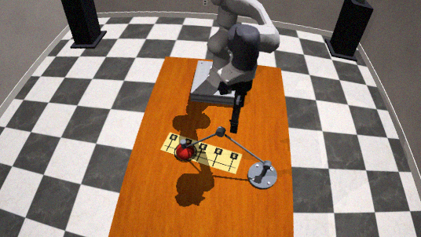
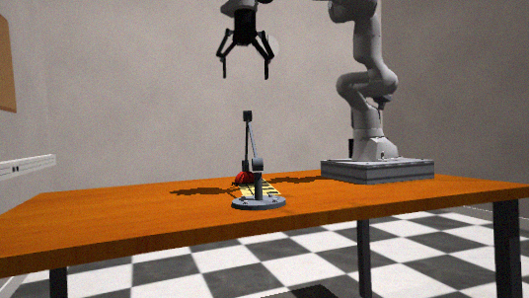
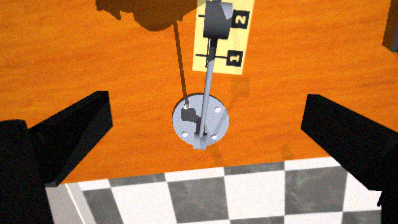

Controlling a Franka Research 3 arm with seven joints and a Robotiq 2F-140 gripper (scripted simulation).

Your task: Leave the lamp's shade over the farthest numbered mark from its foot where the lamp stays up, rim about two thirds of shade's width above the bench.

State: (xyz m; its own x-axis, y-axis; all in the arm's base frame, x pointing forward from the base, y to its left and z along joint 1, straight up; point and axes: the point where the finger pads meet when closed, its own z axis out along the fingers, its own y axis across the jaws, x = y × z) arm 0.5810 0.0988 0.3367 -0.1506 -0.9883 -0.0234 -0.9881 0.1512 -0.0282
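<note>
Exterior view: our Robotiq gripper hangs above the desk lamp, jaws wide open and holding nothing.

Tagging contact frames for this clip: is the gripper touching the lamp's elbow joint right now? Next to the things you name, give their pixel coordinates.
Apart. The exterior view shows the fingertips of the open gripper [image 2: 245, 77] [image 3: 206, 109] well above the elbow joint [image 1: 221, 131] [image 2: 248, 115] [image 3: 218, 21], with bare wall visible between.

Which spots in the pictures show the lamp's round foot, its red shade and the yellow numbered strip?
lamp's foot [image 1: 257, 183] [image 2: 268, 203] [image 3: 192, 127]: top, exterior, wrist; disc surface
red shade [image 1: 185, 152] [image 2: 243, 178]: top, exterior; dome
yellow strip [image 1: 167, 150] [image 2: 245, 190] [image 3: 245, 42]: top, exterior, wrist; paper
</note>
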